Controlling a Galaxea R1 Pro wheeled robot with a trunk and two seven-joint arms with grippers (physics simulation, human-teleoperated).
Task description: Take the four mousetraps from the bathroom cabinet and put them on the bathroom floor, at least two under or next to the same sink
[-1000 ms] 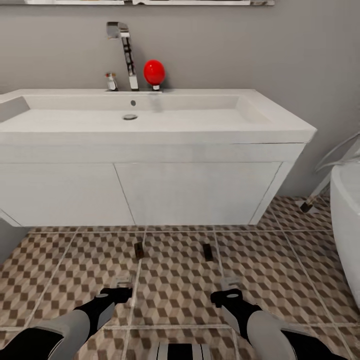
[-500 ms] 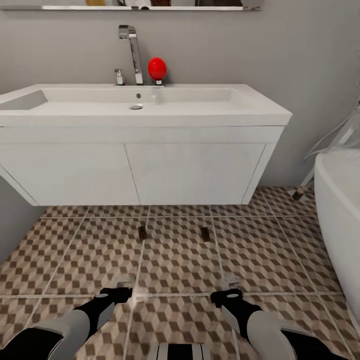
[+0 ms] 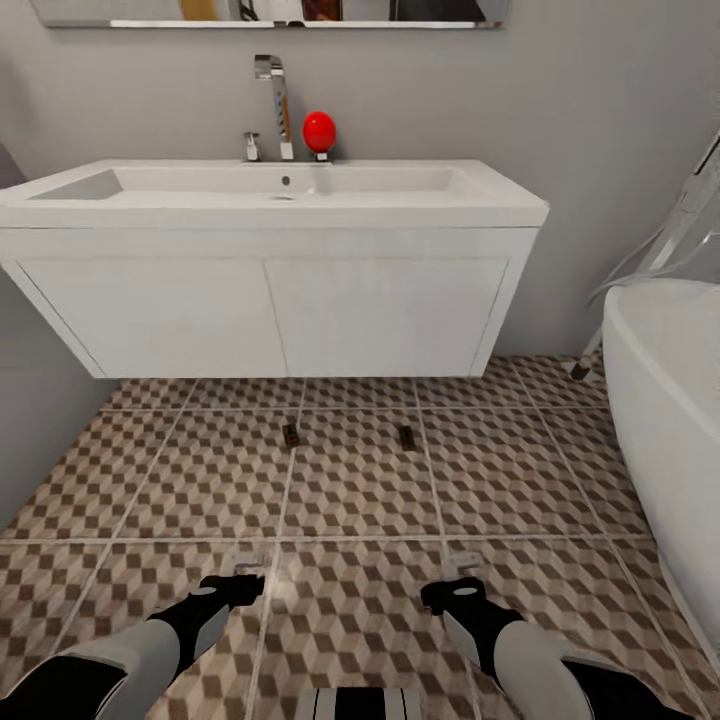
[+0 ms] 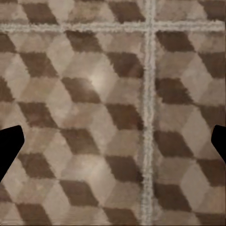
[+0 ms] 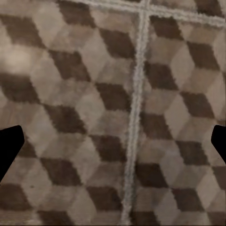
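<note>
Camera has pulled back since a second ago: sink unit sits higher and smaller in head view, more tile visible in front, mirror edge now showing at the top; the things themselves haven't shifted

Two mousetraps on the bathroom floor (image 3: pixel 350 480), just in front of the vanity's front edge: left mousetrap (image 3: pixel 291 435) beside a grout line, right mousetrap (image 3: pixel 407 438) level with it, well apart from each other. Too small to make out wire or red spot, they read as small dark rectangles

Bathroom sink (image 3: pixel 270 185) directly behind them: white trough basin on a white two-door vanity, chrome tap (image 3: pixel 275 100) at the back rim, red ball-shaped object (image 3: pixel 319 131) just beside the tap

Left gripper (image 3: pixel 243 565) and right gripper (image 3: pixel 462 567) hang low over the tiles near the bottom of head view, well short of the traps. Both spread wide with nothing between the fingers; wrist views show bare cube-pattern tile between the dark fingertips (image 4: pixel 9 148)

White bathtub (image 3: pixel 670 420) at right, grey wall behind
</note>
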